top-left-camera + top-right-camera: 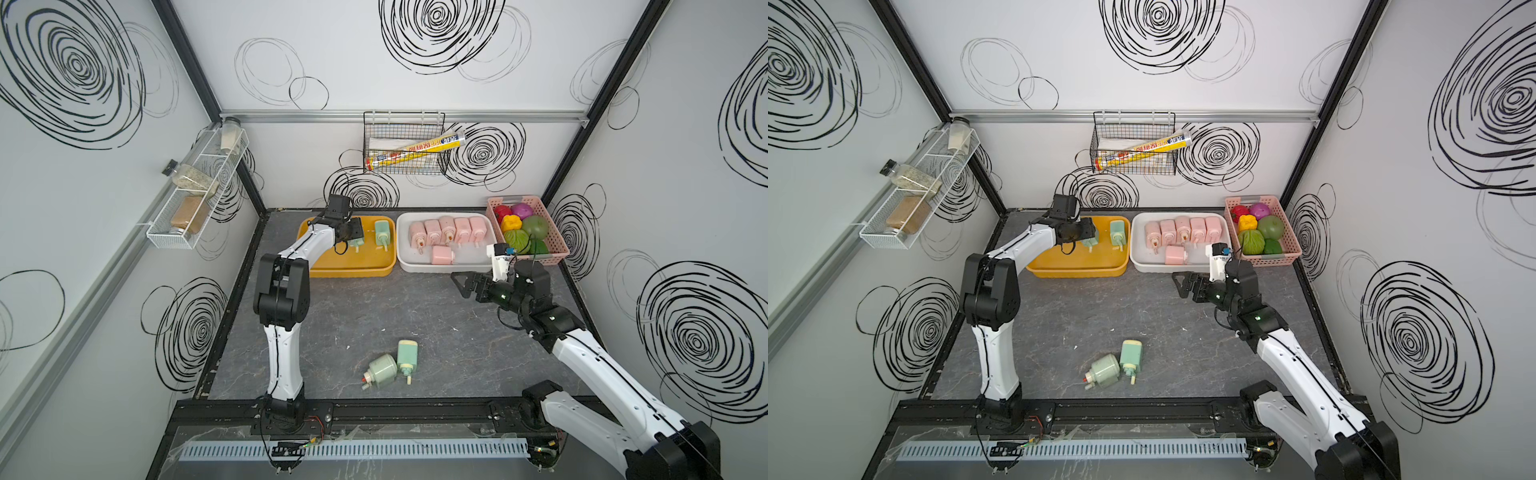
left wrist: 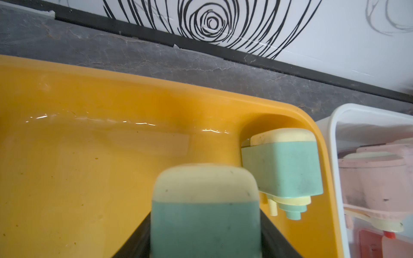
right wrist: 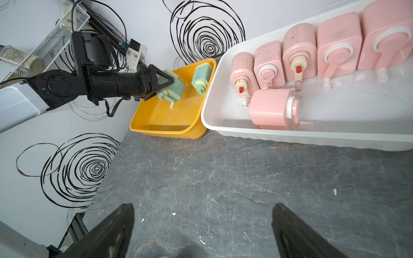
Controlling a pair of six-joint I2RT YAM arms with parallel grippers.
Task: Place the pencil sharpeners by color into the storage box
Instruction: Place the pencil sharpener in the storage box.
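Both top views alone show two green sharpeners (image 1: 405,356) outside the yellow tray (image 1: 353,272). Left gripper (image 3: 163,87) clasps one of four; right gripper (image 3: 202,208) gapes empty. Six pink sharpeners (image 1: 448,230).

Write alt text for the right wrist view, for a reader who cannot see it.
The left gripper holds a green sharpener over a yellow tray that has a second green sharpener inside. Beside it, a white tray holds six pink sharpeners.

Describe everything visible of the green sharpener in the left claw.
The held green sharpener is blocky mint plastic with a cream end cap, neck and crank stub. The left claw, shut on its sides, holds it tilted over the yellow tray, stub downward, near a second green sharpener. Contact with the tray floor cannot be told.
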